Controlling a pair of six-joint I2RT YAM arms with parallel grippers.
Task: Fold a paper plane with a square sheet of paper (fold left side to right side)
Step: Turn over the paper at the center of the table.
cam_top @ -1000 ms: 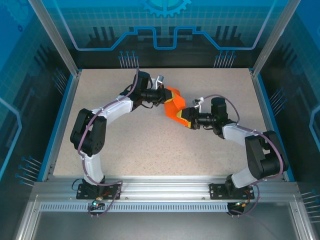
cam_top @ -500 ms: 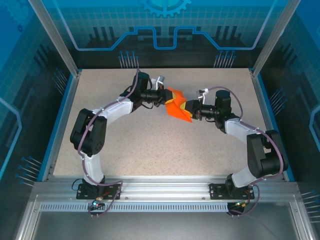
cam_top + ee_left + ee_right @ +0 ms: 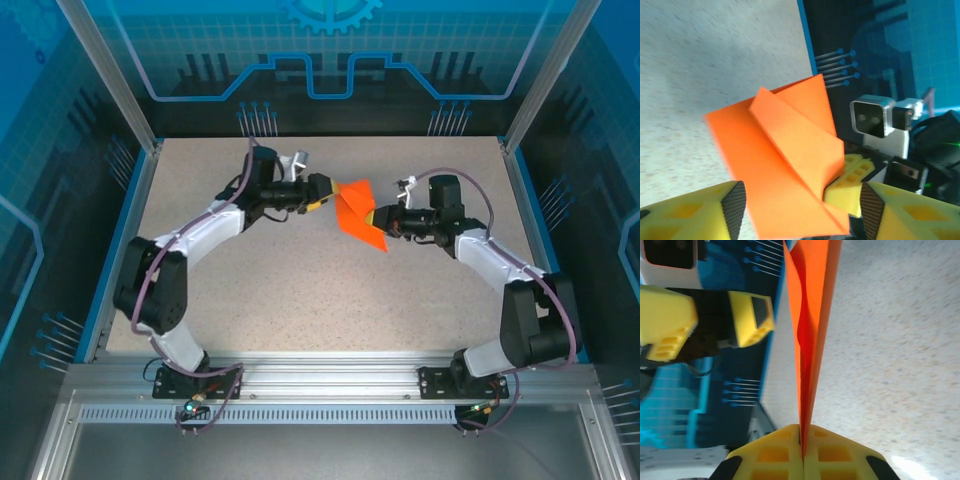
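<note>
right claw (image 3: 802, 446): pinched shut on the narrow end of the folded orange paper (image 3: 812, 300)
left claw (image 3: 802, 202): fingers spread wide, right beside the paper, not gripping it
orange paper: hanging mid-air above the table (image 3: 300, 290), between both claws

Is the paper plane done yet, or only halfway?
Not done yet. Done: the orange paper already has several folds, with layered flaps and one pointed end. In hand: the right gripper is shut on its edge, while the left gripper stands open beside it, not gripping. Left: it isn't a slim dart yet, so I think the wings need folding.
</note>
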